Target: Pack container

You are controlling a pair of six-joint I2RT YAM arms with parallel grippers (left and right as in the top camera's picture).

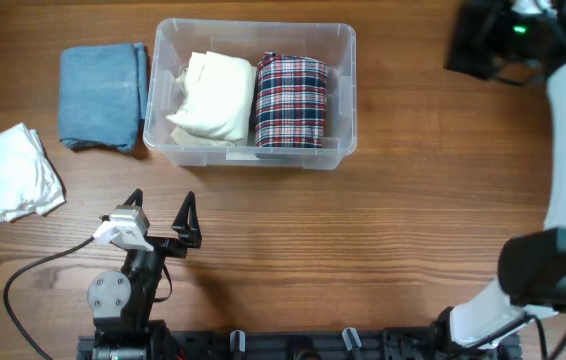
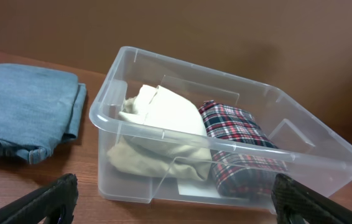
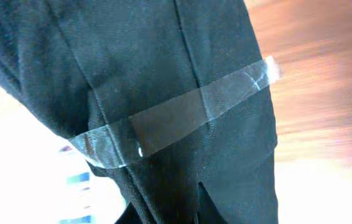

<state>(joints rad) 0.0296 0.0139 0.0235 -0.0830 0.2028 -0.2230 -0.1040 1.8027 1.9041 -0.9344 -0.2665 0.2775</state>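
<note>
Left claw [image 1: 160, 208], at 7 o'clock, jaws spread wide, holding nothing. From left to right we see a white cloth [image 1: 8, 175] at 9 o'clock, a folded blue cloth [image 1: 101, 95], and the container [image 1: 253, 26] at 12 o'clock, holding a cream cloth [image 1: 213, 95] beside a plaid cloth [image 1: 290, 100]. Right claw [image 1: 481, 45] at 2 o'clock; we cannot tell its grip.

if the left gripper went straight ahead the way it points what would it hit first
The left gripper would most likely meet the container first, at its near long wall; depth is unclear.
</note>
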